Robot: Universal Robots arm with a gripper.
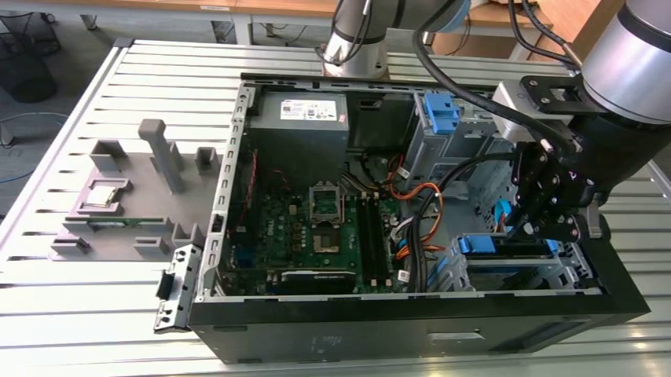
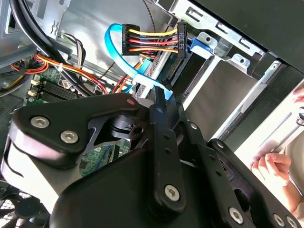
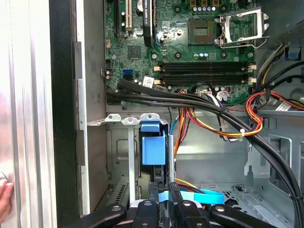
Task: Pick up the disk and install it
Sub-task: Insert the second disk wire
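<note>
I have the gripper point(image 1: 542, 228) down inside the open computer case point(image 1: 419, 314), over the drive bay point(image 1: 524, 267) in the corner by the case's front wall, at the exterior view's right; in the first wrist view its fingers point(image 3: 153, 202) are at the blue cable, next to a thin blue-edged piece standing on edge in the bay, which I take to be the disk point(image 3: 154, 151); the label and metal face are hidden from me, so I see its blue rail alone. The disk sits upright between the bay's metal walls, just beside the case's side panel; in the second wrist view a blue ribbon cable point(image 2: 124, 61) and a plug with red, yellow and orange wires point(image 2: 153, 40) lie near the gripper. The case also holds a green circuit board point(image 1: 314, 228) on its floor, a grey power box point(image 1: 302, 118) in its far corner and bundles of black cables point(image 3: 190, 102); a grey fixture point(image 1: 126, 196) stands on the slatted table point(image 1: 63, 314), right beside the case.
</note>
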